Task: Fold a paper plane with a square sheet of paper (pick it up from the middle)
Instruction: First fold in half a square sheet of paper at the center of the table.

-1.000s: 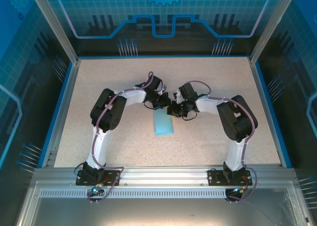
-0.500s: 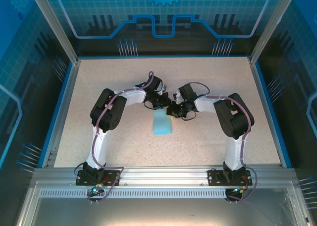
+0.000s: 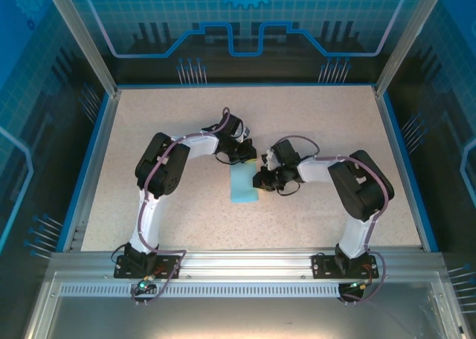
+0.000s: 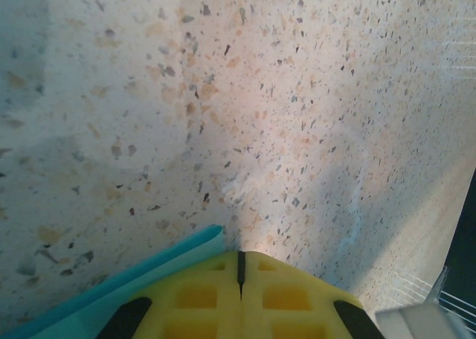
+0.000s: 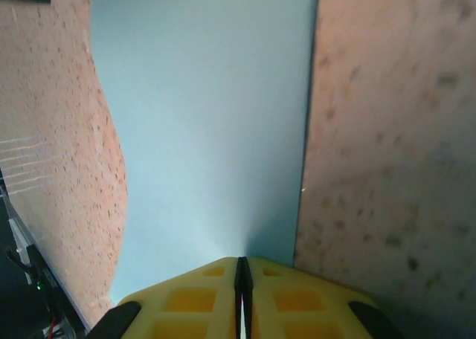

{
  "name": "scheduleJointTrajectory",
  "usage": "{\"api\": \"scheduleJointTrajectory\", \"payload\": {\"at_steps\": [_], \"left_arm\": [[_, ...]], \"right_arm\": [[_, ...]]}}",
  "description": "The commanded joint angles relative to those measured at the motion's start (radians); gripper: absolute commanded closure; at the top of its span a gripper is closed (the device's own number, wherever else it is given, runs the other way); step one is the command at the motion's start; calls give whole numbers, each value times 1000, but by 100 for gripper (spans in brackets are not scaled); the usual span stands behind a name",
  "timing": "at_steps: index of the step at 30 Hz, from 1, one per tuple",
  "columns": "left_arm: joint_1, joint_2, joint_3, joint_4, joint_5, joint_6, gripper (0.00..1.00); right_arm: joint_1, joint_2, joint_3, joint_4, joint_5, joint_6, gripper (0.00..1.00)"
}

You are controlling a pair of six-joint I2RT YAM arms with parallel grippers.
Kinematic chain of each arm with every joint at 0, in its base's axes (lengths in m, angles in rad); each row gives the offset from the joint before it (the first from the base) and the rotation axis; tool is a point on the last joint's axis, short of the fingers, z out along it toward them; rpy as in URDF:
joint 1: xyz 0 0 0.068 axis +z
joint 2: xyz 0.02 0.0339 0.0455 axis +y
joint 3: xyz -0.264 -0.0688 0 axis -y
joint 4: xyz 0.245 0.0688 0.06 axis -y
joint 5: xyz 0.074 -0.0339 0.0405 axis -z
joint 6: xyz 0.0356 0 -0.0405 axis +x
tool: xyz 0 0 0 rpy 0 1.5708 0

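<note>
Nearer now, right fingers (image 5: 220, 288), clenched, seemingly crease the square sheet of paper (image 3: 243, 187); left fingers (image 4: 220, 298), clenched, steady its far end.

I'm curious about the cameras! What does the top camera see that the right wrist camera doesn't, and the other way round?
Top camera: the left arm, the right arm and the table's blue border. Right wrist camera: its yellow jaws, shut, close up, with the paper stretching ahead. Both: that pale blue paper lying on the speckled table.
</note>
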Motion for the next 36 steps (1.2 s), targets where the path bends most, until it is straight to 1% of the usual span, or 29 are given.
{"api": "scheduleJointTrajectory", "payload": {"at_steps": [1, 6, 10, 14, 16, 20, 24, 30, 36], "left_arm": [[18, 56, -30, -40, -49, 28, 95], [19, 56, -28, -41, -48, 30, 95], [18, 55, -30, -41, -47, 31, 95], [18, 53, -33, -43, -44, 32, 95], [18, 49, -35, -43, -45, 30, 95], [18, 49, -36, -43, -43, 27, 95], [19, 43, -38, -45, -38, 23, 95], [18, 38, -27, -51, -14, 22, 95], [18, -3, 13, -66, 21, 14, 90]], "right_arm": [[59, -22, -88, -129, -35, 39, 87], [89, -67, -143, -132, -43, 51, 87], [83, -124, -129, -143, -56, 37, 87], [34, -204, -49, -155, -53, 17, 87], [4, -218, -4, -151, -38, 10, 86], [-39, -144, 119, -180, 27, -22, 86], [-59, -42, 179, -151, 74, -12, 87], [-63, 77, 250, -79, 75, 19, 88], [-63, 143, 273, -80, 89, 15, 88]]}}
